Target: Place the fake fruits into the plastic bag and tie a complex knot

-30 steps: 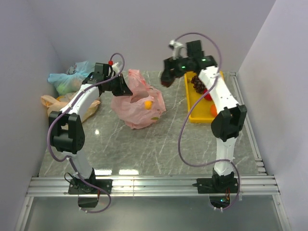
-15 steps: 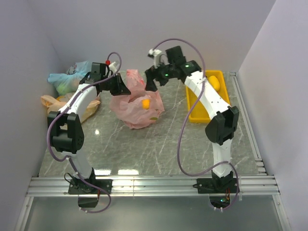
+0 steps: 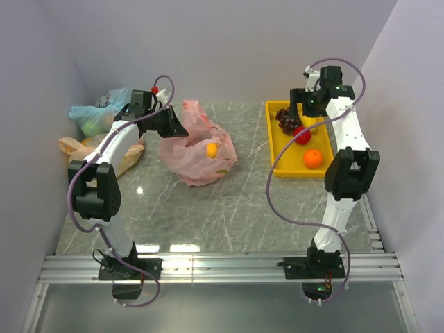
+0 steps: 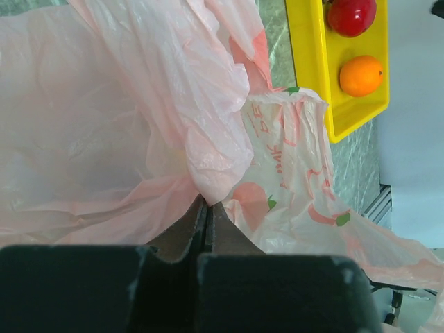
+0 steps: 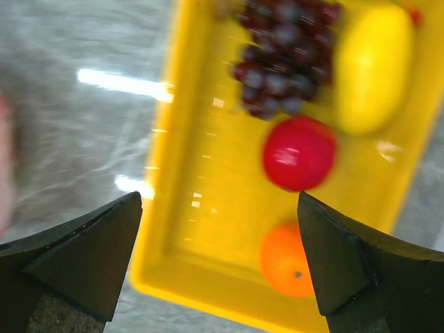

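My left pincer (image 4: 207, 206) is pinched tight on a fold of the pink plastic bag (image 3: 198, 159), which lies crumpled near the table's far edge, left of centre. The film hides most of what is inside; only one orange ball (image 3: 212, 148) shows through. The red lettering (image 4: 267, 132) on the bag is creased and I cannot read it. My right pincer (image 5: 218, 201) is spread wide and empty above the yellow tray (image 3: 271, 142) at the far right corner. Its view is blurred: grape bunch (image 5: 284, 55), yellow fruit (image 5: 374, 66), red fruit (image 5: 300, 152), second orange (image 5: 288, 263). From above, my arm covers the yellow fruit.
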